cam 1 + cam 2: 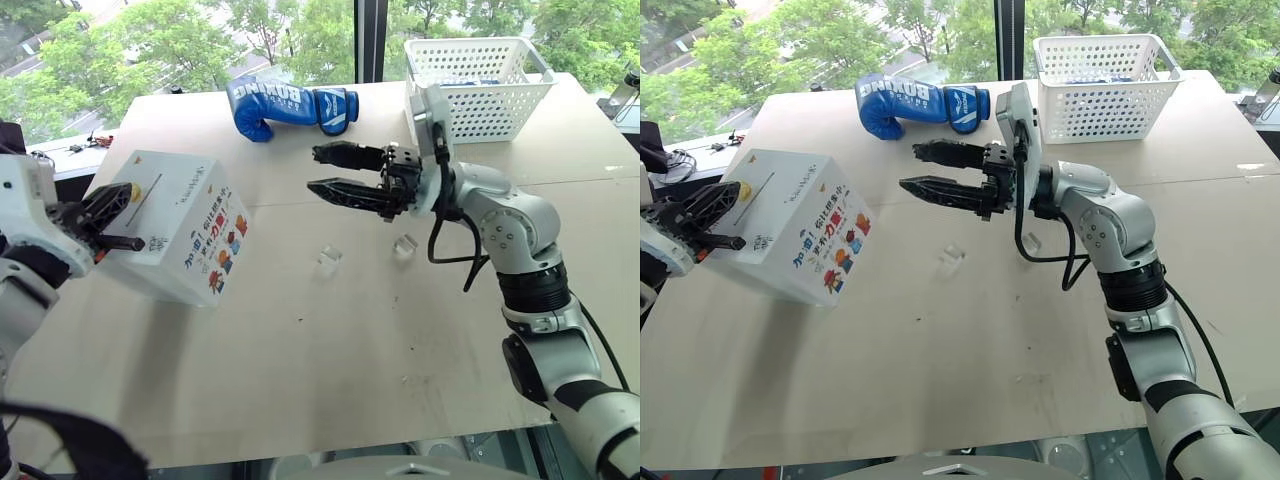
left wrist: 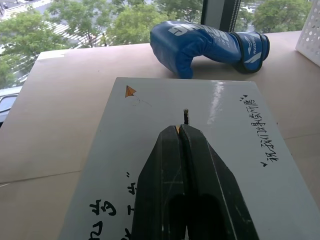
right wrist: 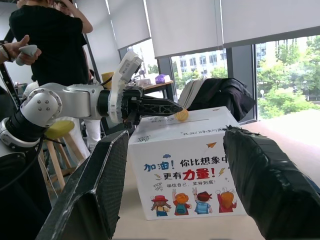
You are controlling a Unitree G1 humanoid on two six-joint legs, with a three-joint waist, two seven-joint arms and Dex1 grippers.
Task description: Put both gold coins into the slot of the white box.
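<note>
Gold coin (image 3: pixel 181 115) pinched edge-on in the left end effector (image 3: pixel 172 107), over the white box (image 1: pixel 175 225) on the surface's left.
Insertion in hand: next, align coin with the slot (image 2: pixel 186 117) and release. Right end effector (image 1: pixel 330 170) hovers wide, empty.

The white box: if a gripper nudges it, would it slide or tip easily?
Probably slides easily: the white box looks like thin cardboard, likely light for its bulk, on a smooth table. Tipping seems less likely from a low push; it sits broad and flat. A downward press by the left gripper might dent the top.
</note>
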